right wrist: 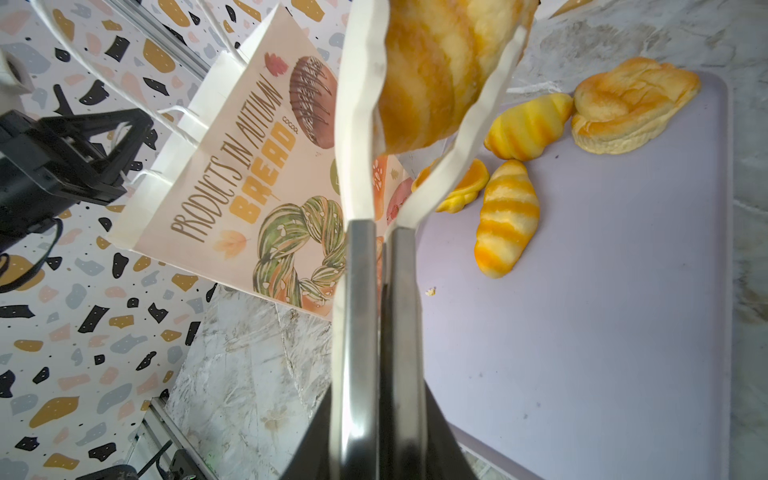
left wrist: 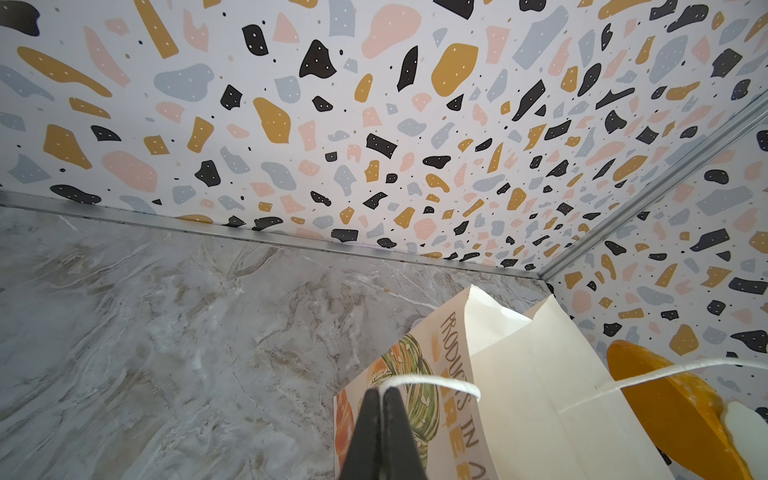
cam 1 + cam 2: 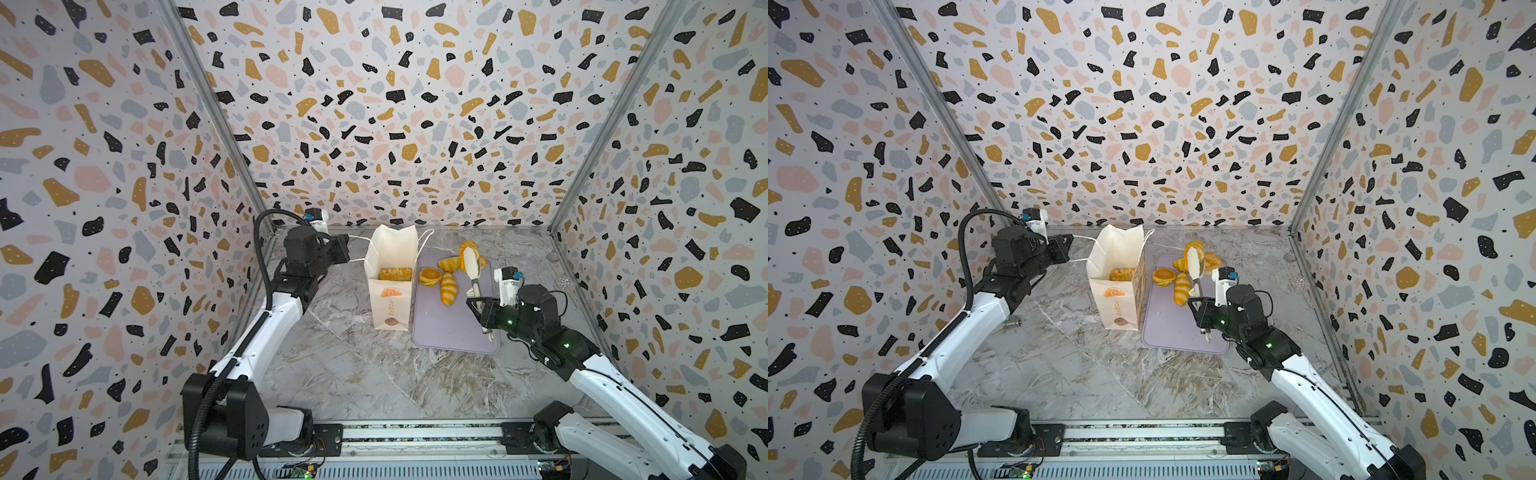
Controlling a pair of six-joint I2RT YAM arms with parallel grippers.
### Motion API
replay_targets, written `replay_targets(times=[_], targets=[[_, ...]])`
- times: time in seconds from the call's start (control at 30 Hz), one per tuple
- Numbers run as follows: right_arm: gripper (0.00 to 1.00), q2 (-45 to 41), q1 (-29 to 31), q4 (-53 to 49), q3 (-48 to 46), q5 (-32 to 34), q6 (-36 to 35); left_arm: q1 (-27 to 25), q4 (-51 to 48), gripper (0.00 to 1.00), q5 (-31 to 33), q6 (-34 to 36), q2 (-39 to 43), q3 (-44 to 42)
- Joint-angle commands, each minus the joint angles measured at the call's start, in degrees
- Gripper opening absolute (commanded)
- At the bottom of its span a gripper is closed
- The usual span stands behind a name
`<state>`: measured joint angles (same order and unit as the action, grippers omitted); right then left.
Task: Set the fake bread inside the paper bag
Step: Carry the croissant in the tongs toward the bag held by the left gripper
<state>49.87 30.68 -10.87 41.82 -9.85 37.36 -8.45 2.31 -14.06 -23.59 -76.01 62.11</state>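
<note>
Marble bench [image 3: 353,374], speckled walls, and we had the left tool [image 2: 380,395] pinching a string handle [image 2: 432,380] of the paper bag [image 3: 390,303], the right tool [image 3: 477,306] clamping tongs [image 3: 475,286] on a striped roll [image 1: 436,70] above the tray [image 3: 449,332]; next, we judged, came the carry over the bag's mouth.

Both top views: high at the front, looking down over the whole table [image 3: 353,374], nearly identical. Left wrist: close behind its fingers [image 2: 365,436], facing the paper bag [image 2: 532,395] and back wall [image 2: 374,124]. Right wrist: close, angled down, sharing the paper bag, plus the tray [image 1: 602,332].
</note>
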Motion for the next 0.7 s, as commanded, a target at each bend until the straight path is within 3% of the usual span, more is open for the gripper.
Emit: replay_targets(times=[0.0, 0.67], targets=[[0.16, -0.3, 0.4, 3.4, 4.1, 0.1, -1.3, -0.3, 2.2, 0.0, -0.3, 0.3, 0.4, -0.6], [0.16, 0.4, 3.3, 5.4, 9.4, 1.5, -3.0, -0.3, 1.9, 0.0, -0.3, 0.4, 0.5, -0.4]])
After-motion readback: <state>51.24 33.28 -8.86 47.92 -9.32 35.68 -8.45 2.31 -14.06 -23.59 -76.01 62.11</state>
